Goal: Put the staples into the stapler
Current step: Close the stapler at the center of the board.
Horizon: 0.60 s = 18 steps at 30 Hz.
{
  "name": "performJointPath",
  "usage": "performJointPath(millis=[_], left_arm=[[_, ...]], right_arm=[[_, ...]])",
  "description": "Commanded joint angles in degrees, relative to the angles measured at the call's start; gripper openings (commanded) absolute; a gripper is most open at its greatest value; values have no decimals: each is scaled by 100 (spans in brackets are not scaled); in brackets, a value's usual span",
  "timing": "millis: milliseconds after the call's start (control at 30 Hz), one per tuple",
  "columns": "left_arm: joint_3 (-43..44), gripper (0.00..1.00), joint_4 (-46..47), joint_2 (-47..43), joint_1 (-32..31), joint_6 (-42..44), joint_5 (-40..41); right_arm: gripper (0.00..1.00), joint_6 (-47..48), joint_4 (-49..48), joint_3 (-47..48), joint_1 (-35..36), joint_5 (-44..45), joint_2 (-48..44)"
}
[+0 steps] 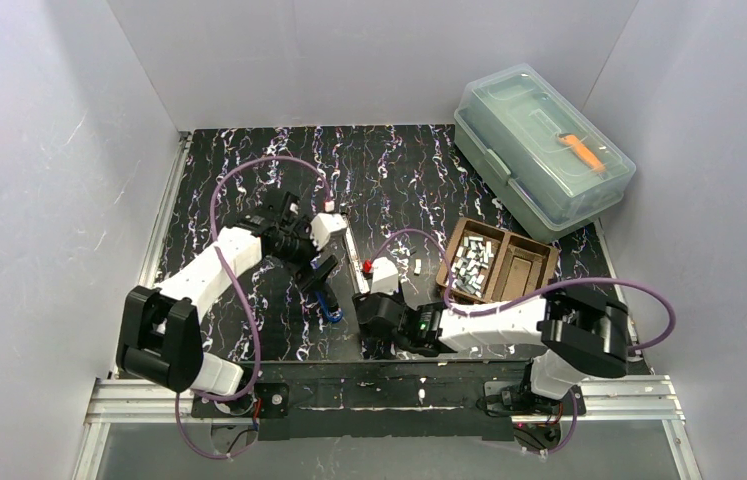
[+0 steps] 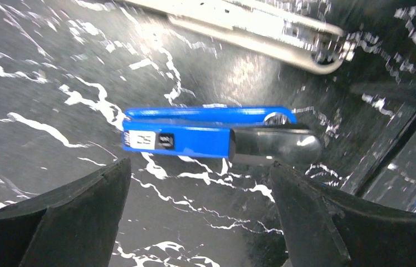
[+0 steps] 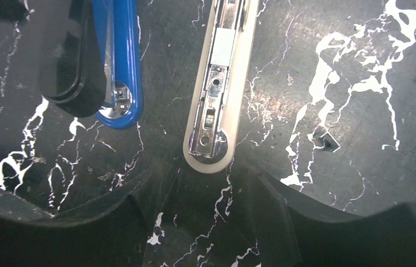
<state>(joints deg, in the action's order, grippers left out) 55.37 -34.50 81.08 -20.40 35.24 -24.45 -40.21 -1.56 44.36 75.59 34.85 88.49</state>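
Jaws of left gripper (image 2: 199, 173) and right gripper (image 3: 208, 192) gape wide, gripping nothing.

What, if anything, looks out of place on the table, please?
One staple strip lies loose on the black table, just left of the wooden tray, apart from the other staples piled in its left compartment.

Bright, even light; left wrist view motion-blurred, with glare on the white stapler (image 2: 261, 30).

Left arm (image 1: 214, 270) and right arm (image 1: 494, 322) bend inward, jaws spread, empty.
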Motion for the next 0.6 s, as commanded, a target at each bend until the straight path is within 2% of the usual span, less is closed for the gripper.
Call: performJointPath(millis=[0,200,367,433,500,567], left_arm=[[839,98,-362,-167,112,-172,-409],[1565,98,-644,127,400,-99,-708],[2336,94,-847,979,629,223,-782],[2719,92,-1032,1409,680,736,-858],[3003,92,-1252,1764,704,1596,-931],[3164,93,-1277,2016,711,2310,-965]], right_arm=[[65,111,-312,330,-23,276,292],[60,190,-385,372,-91,553,472],[58,367,-619,403,-159,468,685],[56,424,-649,453,-159,426,780],[53,458,-677,460,-159,401,811],[48,484,-670,447,-159,412,797]])
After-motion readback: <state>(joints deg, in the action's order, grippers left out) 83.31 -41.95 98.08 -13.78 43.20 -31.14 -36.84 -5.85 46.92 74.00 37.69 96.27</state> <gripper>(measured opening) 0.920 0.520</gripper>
